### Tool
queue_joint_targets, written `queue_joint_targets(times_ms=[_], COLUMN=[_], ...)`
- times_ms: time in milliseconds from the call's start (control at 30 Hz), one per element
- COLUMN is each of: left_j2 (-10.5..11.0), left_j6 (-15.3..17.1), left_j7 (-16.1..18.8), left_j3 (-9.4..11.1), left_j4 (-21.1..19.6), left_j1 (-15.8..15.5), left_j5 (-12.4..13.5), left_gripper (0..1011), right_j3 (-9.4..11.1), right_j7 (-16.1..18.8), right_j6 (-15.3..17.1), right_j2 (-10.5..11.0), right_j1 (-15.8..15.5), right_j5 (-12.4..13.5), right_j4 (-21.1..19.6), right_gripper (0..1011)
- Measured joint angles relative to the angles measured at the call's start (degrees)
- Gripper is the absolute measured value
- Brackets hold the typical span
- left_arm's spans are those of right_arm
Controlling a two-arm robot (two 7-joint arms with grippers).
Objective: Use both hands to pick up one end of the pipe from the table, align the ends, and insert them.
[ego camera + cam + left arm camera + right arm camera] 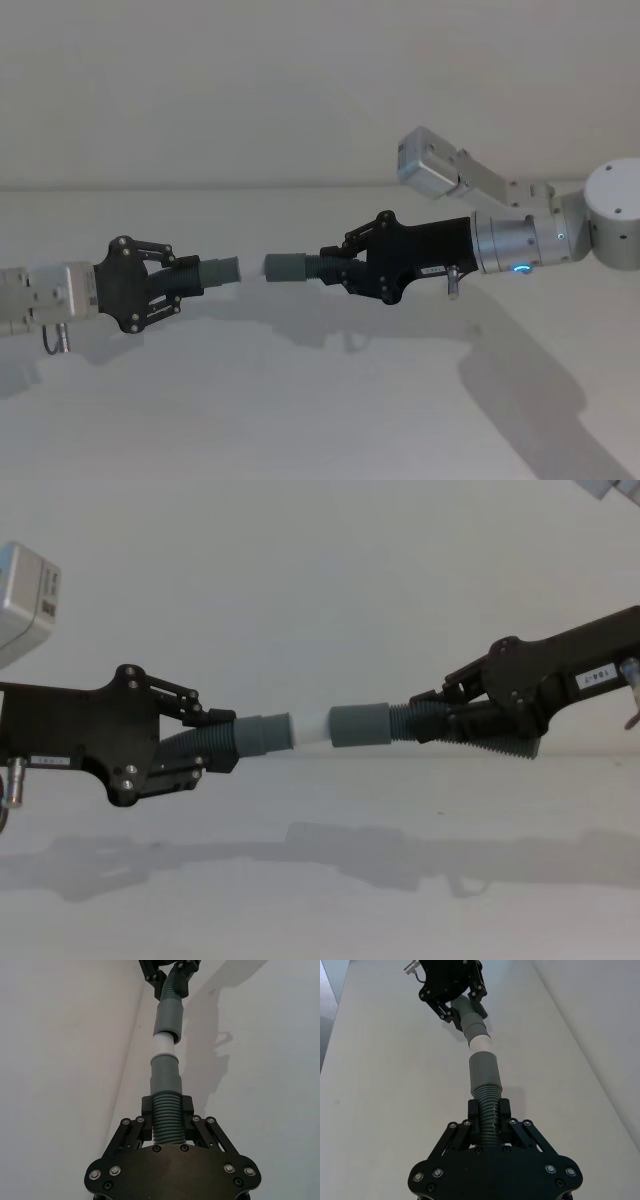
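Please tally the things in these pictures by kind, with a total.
Grippers: 2, the left gripper and the right gripper, jaws shut on the pipe.
Pipe cuffs: 2, the white-tipped cuff and the plain sleeve.
Table: 1.
Total: 5.

The left pincer (205,742) reaches in from the left, clamped on the corrugated pipe (205,748) just behind its grey cuff (262,733), whose white tip (310,728) points right. From the right, the right pincer (440,715) grips the pipe's other stretch behind the wider open sleeve (360,725). The white tip meets the sleeve's mouth, both held level above the white bench (320,890), where their shadows lie.
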Motion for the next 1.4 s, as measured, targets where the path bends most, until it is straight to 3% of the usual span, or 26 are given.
queue_joint_targets(times_ms=[1400], left_j2=[0.0], left_j6=[0.0], left_j7=[0.0], left_j3=[0.0], left_j4=[0.0], left_j1=[0.0], left_j5=[0.0], left_gripper=[304], right_j3=[-1.8], right_j7=[0.2], right_j6=[-0.6], right_j2=[0.1], right_j1=[1.7], right_j5=[1.5], right_j4=[1.9], right_gripper=[212])
